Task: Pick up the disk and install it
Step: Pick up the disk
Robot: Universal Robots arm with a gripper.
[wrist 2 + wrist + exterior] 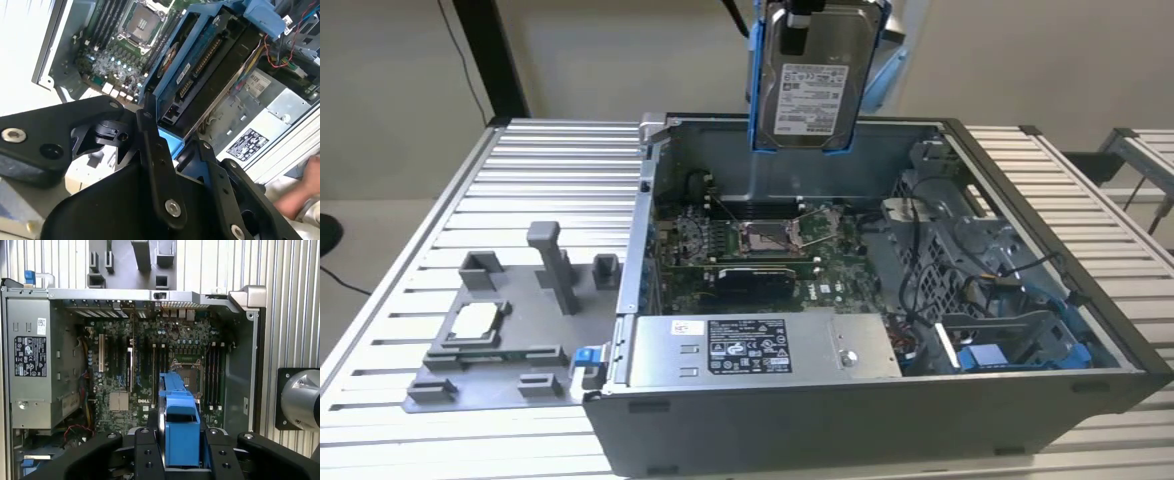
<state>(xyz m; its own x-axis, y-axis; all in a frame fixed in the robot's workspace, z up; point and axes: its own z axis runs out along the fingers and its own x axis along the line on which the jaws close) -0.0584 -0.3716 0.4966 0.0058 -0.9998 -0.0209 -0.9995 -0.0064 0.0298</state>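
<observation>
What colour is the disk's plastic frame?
Blue. The frame on the disk shows best in the first wrist view.

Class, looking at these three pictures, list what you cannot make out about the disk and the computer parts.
- Exterior view: the top end of the disk is cut off by the picture's upper edge.
- First wrist view: the label face of the disk is hidden, because it sits edge-on in the end effector.
- Exterior view: the print on the label of the power supply is too small to read.
</observation>
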